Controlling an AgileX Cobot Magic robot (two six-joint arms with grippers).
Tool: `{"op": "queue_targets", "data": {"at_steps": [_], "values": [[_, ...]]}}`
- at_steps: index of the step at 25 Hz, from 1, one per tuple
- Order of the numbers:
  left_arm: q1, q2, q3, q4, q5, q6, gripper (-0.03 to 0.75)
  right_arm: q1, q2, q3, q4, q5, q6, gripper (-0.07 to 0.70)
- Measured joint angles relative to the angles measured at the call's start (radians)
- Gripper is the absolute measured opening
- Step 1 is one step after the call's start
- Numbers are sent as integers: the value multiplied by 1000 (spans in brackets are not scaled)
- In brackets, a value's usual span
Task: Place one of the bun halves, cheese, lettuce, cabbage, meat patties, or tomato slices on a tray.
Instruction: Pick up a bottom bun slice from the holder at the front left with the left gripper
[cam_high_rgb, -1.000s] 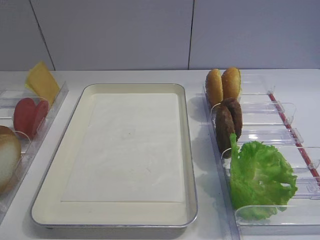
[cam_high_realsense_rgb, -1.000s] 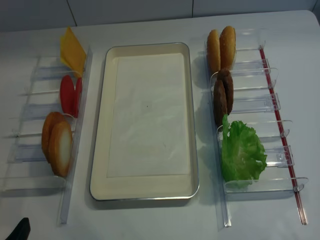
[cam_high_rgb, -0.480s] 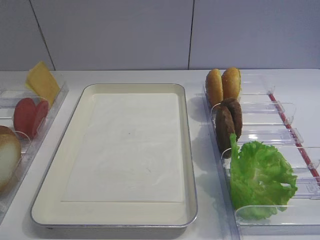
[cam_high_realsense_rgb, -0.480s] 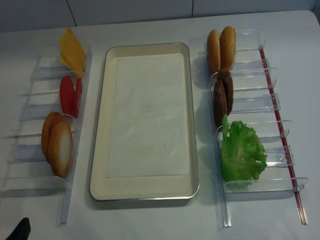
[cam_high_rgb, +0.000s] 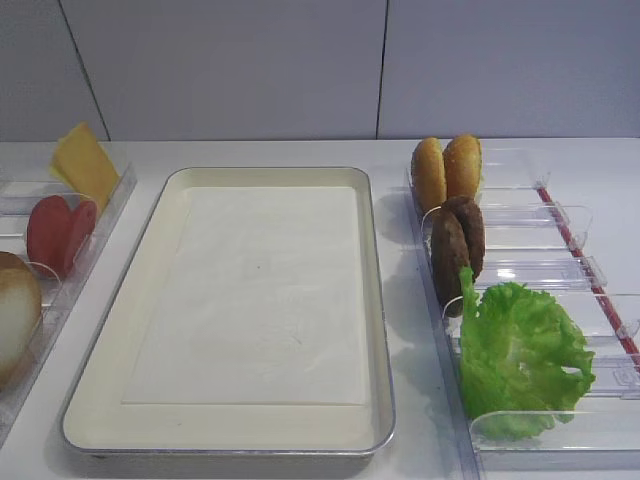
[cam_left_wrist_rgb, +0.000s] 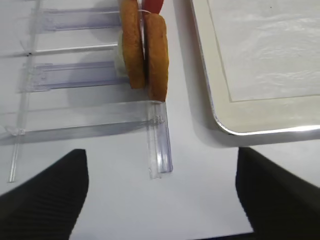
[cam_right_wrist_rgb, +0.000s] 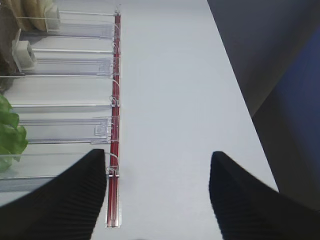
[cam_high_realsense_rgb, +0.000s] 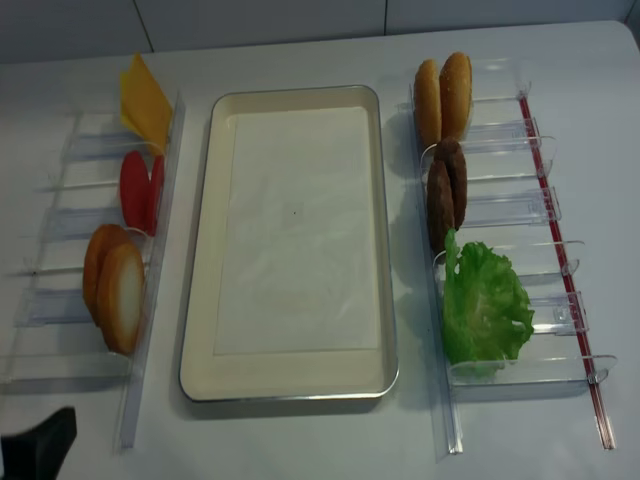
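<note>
From the front high view, we take the large cream rectangular tray (cam_high_rgb: 270, 310) with its white paper liner as landmark: nothing lies on it, and the pale-faced round bun half (cam_high_rgb: 15, 310) stands on edge to its left. In the right wrist view, we see the right gripper (cam_right_wrist_rgb: 157, 195) spread wide and empty over bare table, beyond the clear plastic racks (cam_right_wrist_rgb: 65, 75) on the tray's right. In the left wrist view, the left gripper (cam_left_wrist_rgb: 160, 195) stands wide, holding nothing; the bun half lies ahead of it, flat faces across our approach, just left of the tray's rim. From the overhead view, we judge the left arm nearer, with open table below the tray's left corner.
</note>
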Motion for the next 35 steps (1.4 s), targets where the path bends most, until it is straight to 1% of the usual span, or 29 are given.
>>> {"op": "queue_targets", "data": {"at_steps": [4,7,11,14,19,26,28,33,35], "values": [[0,178,-73,-25,6,-1,538,0,0,0,0,0,0,440],[0,306,-131,-70,8,-1,536,0,0,0,0,0,0,440],[0,486,-206,-90,8,34,536,0,0,0,0,0,-2,440],[0,614,-244,-91,8,51,535,0,0,0,0,0,-2,440],[0,787,-268,-91,-3,70,532,0,0,0,0,2,-2,440],[0,907,-268,-91,-50,95,527,0,0,0,0,2,-2,440],[0,921,-270,-101,-66,105,527,0,0,0,0,2,-2,437],[0,945,-270,-126,-77,122,527,0,0,0,0,2,-2,433],[0,951,-270,-128,-91,126,527,0,0,0,0,2,-2,433]]}}
